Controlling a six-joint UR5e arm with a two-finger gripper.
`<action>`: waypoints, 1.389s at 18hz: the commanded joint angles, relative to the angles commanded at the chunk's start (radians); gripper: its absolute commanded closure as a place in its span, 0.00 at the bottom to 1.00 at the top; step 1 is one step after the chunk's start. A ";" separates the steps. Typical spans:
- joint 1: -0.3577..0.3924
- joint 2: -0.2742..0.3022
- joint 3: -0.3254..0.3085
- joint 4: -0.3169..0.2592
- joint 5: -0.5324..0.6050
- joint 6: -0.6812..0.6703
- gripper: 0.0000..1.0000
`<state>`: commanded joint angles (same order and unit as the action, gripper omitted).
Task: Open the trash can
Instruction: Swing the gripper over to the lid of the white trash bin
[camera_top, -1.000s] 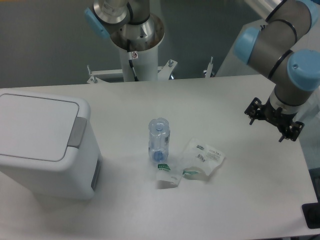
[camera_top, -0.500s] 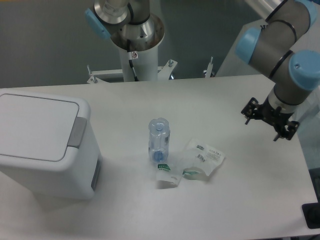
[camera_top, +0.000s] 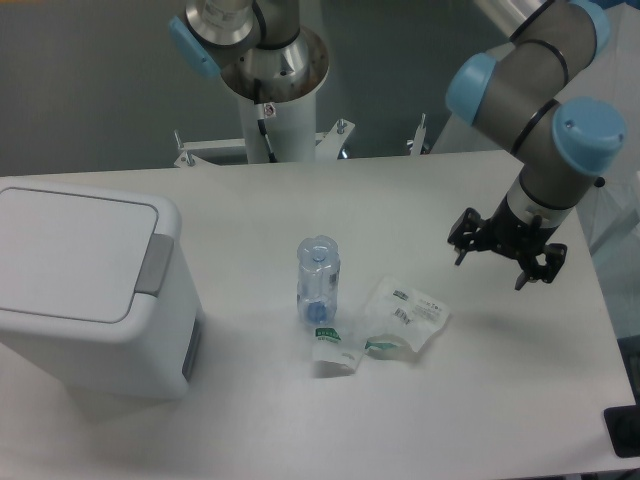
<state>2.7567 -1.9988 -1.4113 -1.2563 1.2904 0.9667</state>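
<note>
The trash can (camera_top: 85, 290) is a large white box-shaped bin at the left of the table. Its flat lid is down, and a grey push tab (camera_top: 155, 264) sits on the lid's right edge. My gripper (camera_top: 492, 268) hangs above the right part of the table, far from the bin. Its two dark fingers are spread wide with nothing between them.
A clear plastic bottle (camera_top: 318, 280) with a blue cap lies in the middle of the table. Crumpled transparent wrappers (camera_top: 385, 328) with green print lie just right of the bottle. The arm's base column (camera_top: 272, 90) stands behind the table's far edge.
My gripper has moved left across the table, toward the centre, and a little down in the frame. The trash can lid stays down, and the bottle and wrappers have not moved.
</note>
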 joint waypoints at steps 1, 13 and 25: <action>-0.011 0.000 0.014 0.000 -0.031 -0.047 0.00; -0.172 0.057 0.089 -0.035 -0.117 -0.342 0.00; -0.337 0.178 0.020 -0.026 -0.290 -0.523 0.00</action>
<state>2.4193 -1.8209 -1.3913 -1.2824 1.0002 0.4433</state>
